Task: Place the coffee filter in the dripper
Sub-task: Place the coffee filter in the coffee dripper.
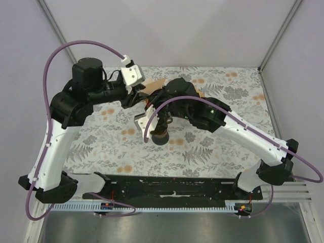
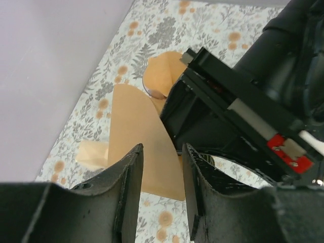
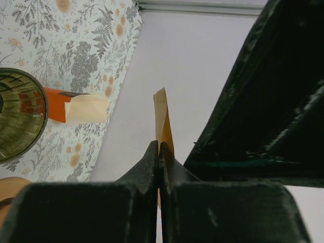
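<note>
A brown paper coffee filter is held upright by its edge in my right gripper, whose jaws are shut on it; the filter's edge sticks up past the fingertips. My left gripper is open, its fingers either side of the filter's lower part and close to it. The dripper, dark and round, stands on the floral cloth just in front of both grippers; its glass cone shows at the left of the right wrist view. In the top view the grippers meet around the filter.
More brown filters lie on the cloth behind. An orange box with a beige end lies beside the dripper. Its beige end shows at the left of the left wrist view. Grey walls enclose the back and sides.
</note>
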{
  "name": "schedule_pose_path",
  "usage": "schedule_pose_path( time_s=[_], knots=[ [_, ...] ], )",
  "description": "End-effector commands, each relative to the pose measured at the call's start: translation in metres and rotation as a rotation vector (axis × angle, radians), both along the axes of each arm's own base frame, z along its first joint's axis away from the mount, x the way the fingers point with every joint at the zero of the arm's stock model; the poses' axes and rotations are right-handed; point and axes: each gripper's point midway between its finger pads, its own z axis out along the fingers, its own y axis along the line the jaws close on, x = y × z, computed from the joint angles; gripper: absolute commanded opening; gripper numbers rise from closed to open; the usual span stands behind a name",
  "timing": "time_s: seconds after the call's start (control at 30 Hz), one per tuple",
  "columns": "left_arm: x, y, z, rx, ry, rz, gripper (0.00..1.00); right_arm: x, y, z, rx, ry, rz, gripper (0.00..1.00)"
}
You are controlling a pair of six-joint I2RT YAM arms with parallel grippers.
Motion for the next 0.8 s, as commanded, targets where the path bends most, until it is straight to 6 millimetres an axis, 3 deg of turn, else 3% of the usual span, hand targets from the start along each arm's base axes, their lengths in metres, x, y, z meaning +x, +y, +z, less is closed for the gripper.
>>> schedule_pose_path(
  time_s=[0.0,0.1,0.27,0.57,0.67,0.77],
  knots=[
    [0.001,0.015,-0.01,0.084,-0.054,0.029,0.43,-0.012,0.0,0.036,0.067,-0.098,0.002,0.0],
    [0.0,0.017,-0.013,0.091,-0.038,0.038,0.44,-0.02,-0.003,0.035,0.062,-0.162,0.009,0.0],
    [-0.012,0.019,-0.017,0.077,0.004,0.033,0.46,-0.038,-0.007,0.052,0.135,-0.177,0.068,0.0],
    [-0.026,0.026,-0.019,0.048,0.012,0.047,0.48,-0.056,0.013,0.054,0.131,-0.156,0.136,0.0],
    [-0.022,0.027,-0.006,-0.012,0.009,0.095,0.49,-0.059,0.018,0.053,0.127,-0.148,0.153,0.0],
    [-0.017,0.031,0.019,-0.089,0.002,0.17,0.5,-0.06,0.019,0.043,0.099,-0.152,0.168,0.0]
  ],
)
